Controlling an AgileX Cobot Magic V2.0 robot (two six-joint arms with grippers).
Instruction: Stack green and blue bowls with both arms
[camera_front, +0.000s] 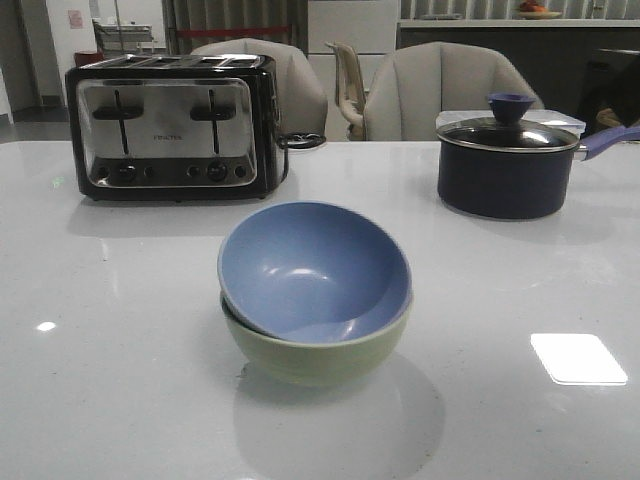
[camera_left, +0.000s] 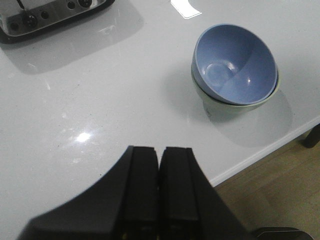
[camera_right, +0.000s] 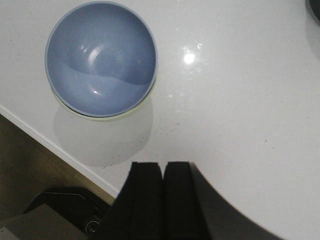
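Pale sage green under dusty blue: from the front, the blue bowl (camera_front: 314, 268) sits nested in the green bowl (camera_front: 318, 352) near the middle of the white tabletop (camera_front: 120, 380), toward its near edge. The blue one is tilted, its mouth tipped toward the camera and its far rim raised, while the green bowl stands upright and shows only as a band below it. Behind, toward the far left corner, stands a toaster (camera_front: 172, 125); toward the far right, a dark saucepan (camera_front: 510, 160) whose handle is cut off by the frame. Neither arm appears here.

In the left wrist view, the left gripper (camera_left: 160, 172) has its fingers pressed together, holding nothing, poised above bare tabletop well apart from the bowls. The blue bowl (camera_left: 235, 64) leans in the green bowl (camera_left: 227, 107) close to the tabletop's edge; the toaster (camera_left: 45, 15) is mostly cropped.

In the right wrist view, the right gripper (camera_right: 162, 187) is likewise closed tight and empty. The blue bowl (camera_right: 101, 57) nearly hides the green bowl (camera_right: 107, 116), a thin sliver of rim beside the tabletop's edge.
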